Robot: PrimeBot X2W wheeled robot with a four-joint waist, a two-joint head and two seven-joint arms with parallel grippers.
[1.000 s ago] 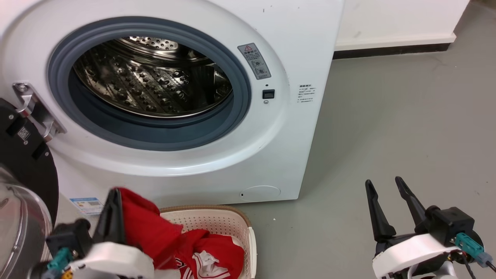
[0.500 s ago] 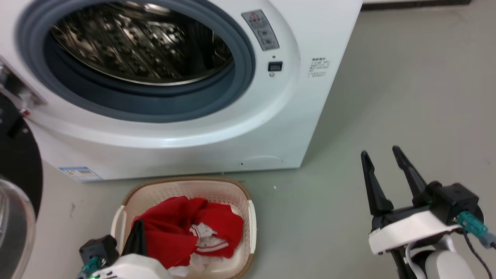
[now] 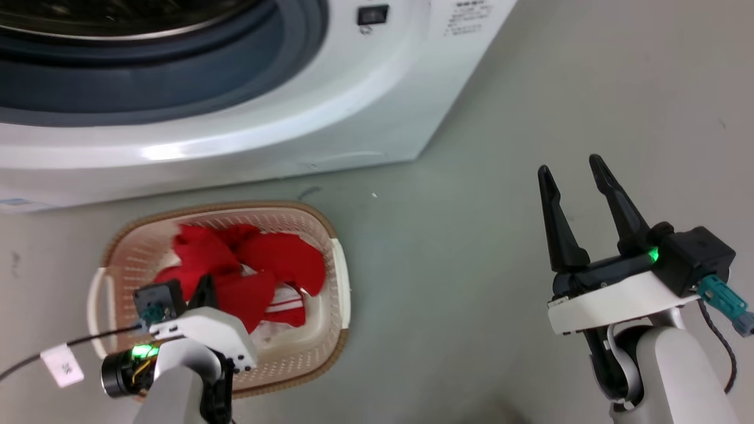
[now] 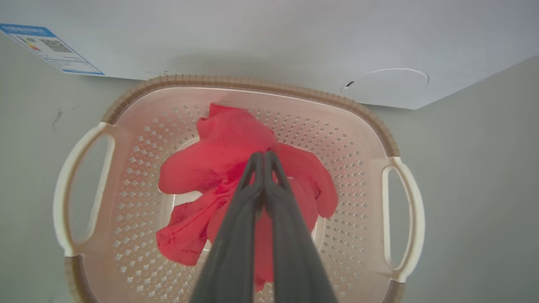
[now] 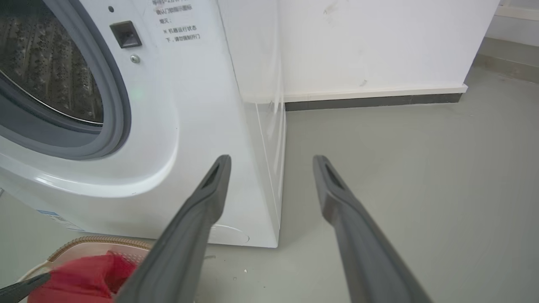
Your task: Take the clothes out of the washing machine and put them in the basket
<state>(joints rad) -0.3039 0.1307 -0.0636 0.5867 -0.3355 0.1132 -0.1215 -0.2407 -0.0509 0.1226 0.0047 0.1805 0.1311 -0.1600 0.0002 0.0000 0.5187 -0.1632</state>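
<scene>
Over the basket, the left hand points down at the red clothes, fingers pressed together. The right hand hangs above the floor, fingers apart, holding nothing.

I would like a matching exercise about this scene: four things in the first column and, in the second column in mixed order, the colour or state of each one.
Column one:
1. clothes
2. basket
3. left gripper
4. right gripper

Column two:
a. open, holding nothing
b. bright red
c. cream with a brown rim
d. fingers closed together

Pairs: 1-b, 2-c, 3-d, 4-a
</scene>
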